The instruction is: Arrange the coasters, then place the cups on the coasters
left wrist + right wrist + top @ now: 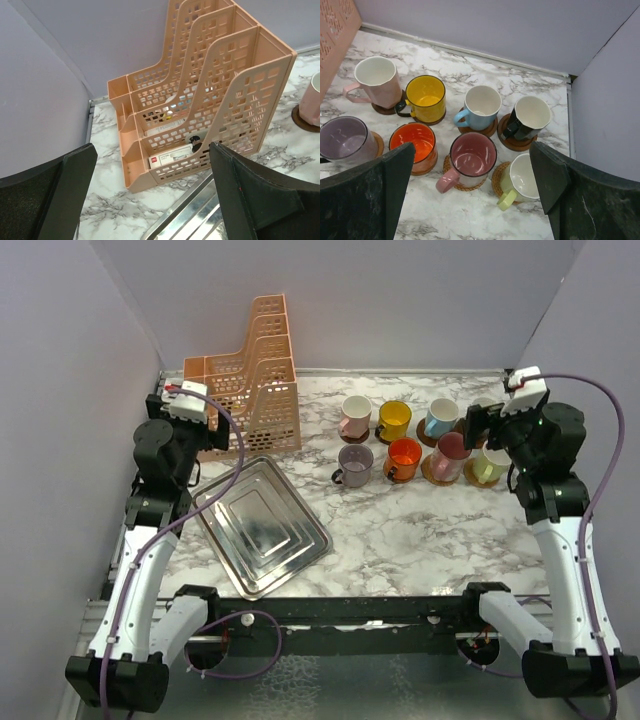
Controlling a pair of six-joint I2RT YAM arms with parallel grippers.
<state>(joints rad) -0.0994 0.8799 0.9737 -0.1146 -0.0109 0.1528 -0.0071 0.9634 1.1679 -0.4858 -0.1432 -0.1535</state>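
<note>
Several cups stand in two rows at the back right, each on a round coaster. The back row has a pale pink cup, a yellow cup, a light blue cup and a black cup. The front row has a grey-purple cup, an orange cup, a maroon-pink cup and a pale green cup on a woven coaster. My right gripper hovers open above the right end of the rows. My left gripper is open and empty, raised beside the organizer.
A peach plastic file organizer stands at the back left, with small items in its lower slots. A silver rectangular tray lies in front of it. Grey walls close in both sides and the back.
</note>
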